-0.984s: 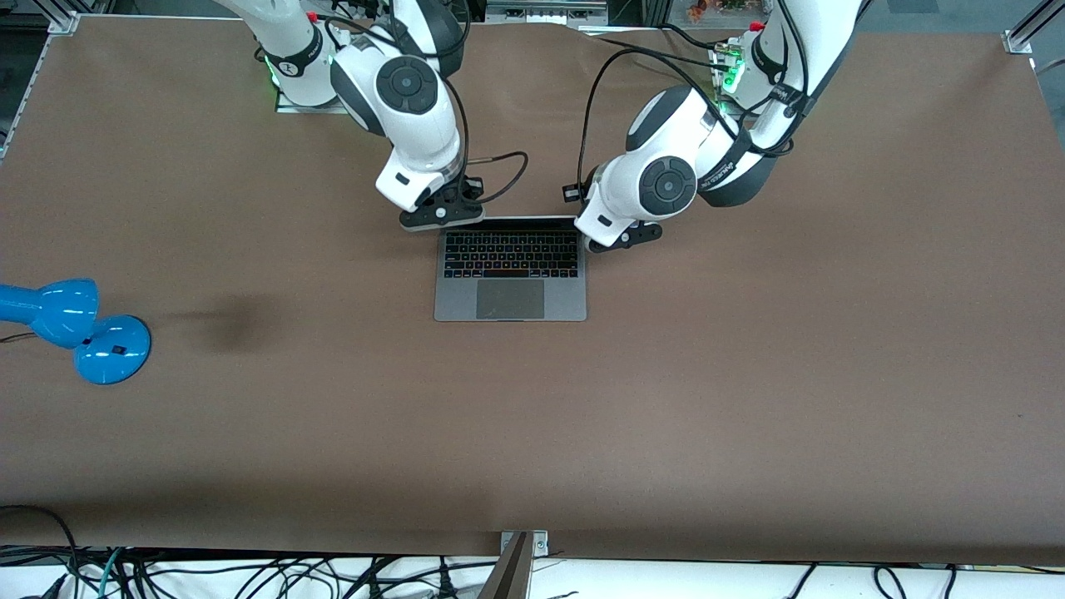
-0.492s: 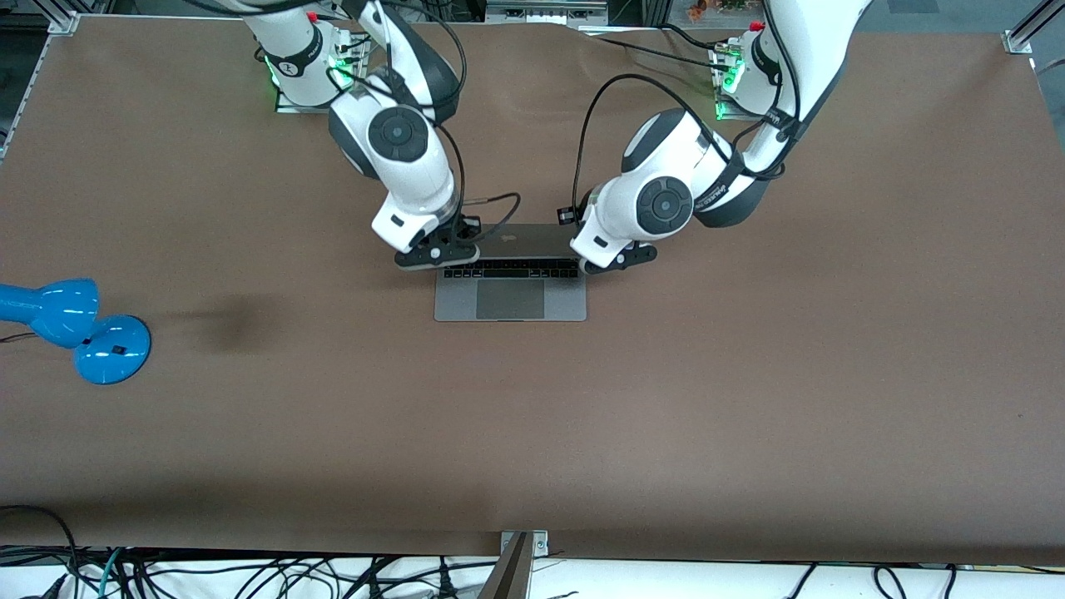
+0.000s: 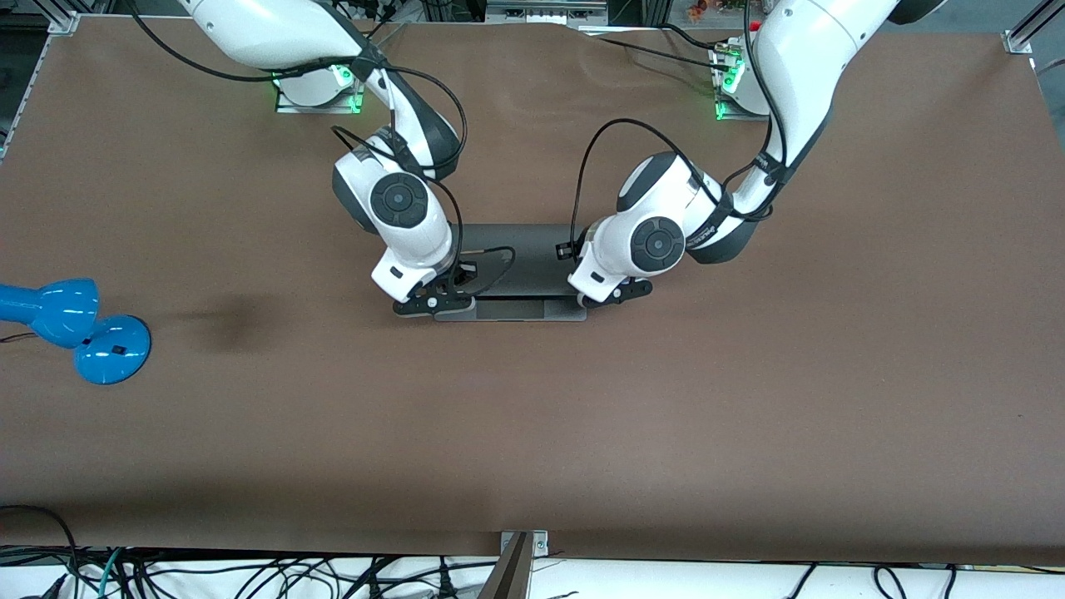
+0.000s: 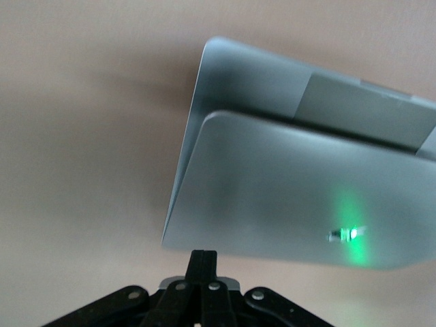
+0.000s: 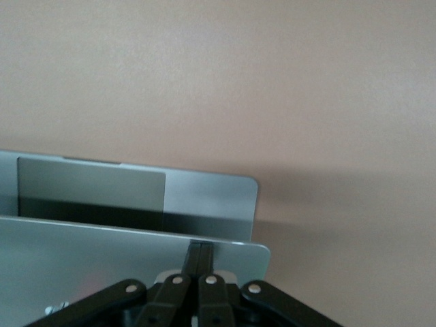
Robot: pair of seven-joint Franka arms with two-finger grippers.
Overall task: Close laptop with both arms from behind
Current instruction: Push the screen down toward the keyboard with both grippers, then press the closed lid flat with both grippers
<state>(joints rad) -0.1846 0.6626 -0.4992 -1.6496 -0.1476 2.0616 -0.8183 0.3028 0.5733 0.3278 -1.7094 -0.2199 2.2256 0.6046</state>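
The laptop (image 3: 516,270) lies at the middle of the brown table (image 3: 749,399), between the two arms, its grey lid tipped far down over the base so that only a narrow strip of palm rest and trackpad shows at the edge nearer to the front camera. In the left wrist view the lid's smooth metal back (image 4: 300,197) hangs just above the base, with a green light mirrored on it; in the right wrist view the lid's corner (image 5: 136,259) sits low over the trackpad, a dark gap between them. The left gripper (image 3: 611,293) rests on the lid at the corner toward the left arm's end, fingers pressed together into one black tip (image 4: 202,262) against the lid's edge. The right gripper (image 3: 437,301) rests on the lid at the corner toward the right arm's end, its fingers (image 5: 199,253) likewise together and touching the lid. A blue desk lamp (image 3: 75,329) stands well apart, at the right arm's end of the table.
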